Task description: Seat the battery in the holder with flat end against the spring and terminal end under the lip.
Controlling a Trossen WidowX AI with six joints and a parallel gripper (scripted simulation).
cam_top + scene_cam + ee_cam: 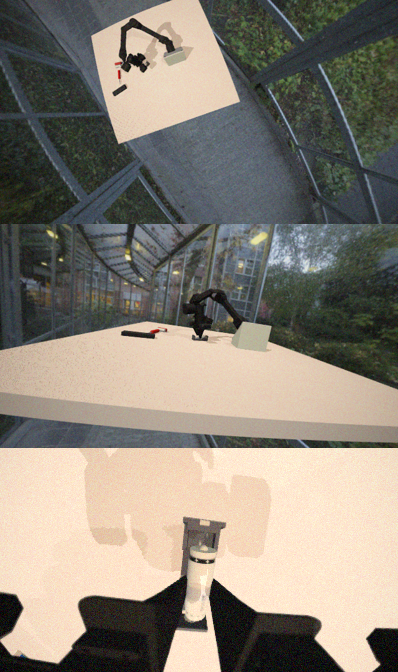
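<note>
My gripper is shut on the battery, a pale cylinder with a dark band near its terminal end. The dark grey holder lies on the table beneath it. In the wrist view the battery points roughly along the holder, its terminal end towards the far end wall, with a gap before that wall. The terminal end looks about as wide as the rest, and the battery covers the holder's right side. Its flat end is over the near end of the holder. The spring, and any contact there, is hidden.
A pale green block stands by the arm's base. A black bar, a red-handled tool and a red and white object lie on the table to the side of the gripper.
</note>
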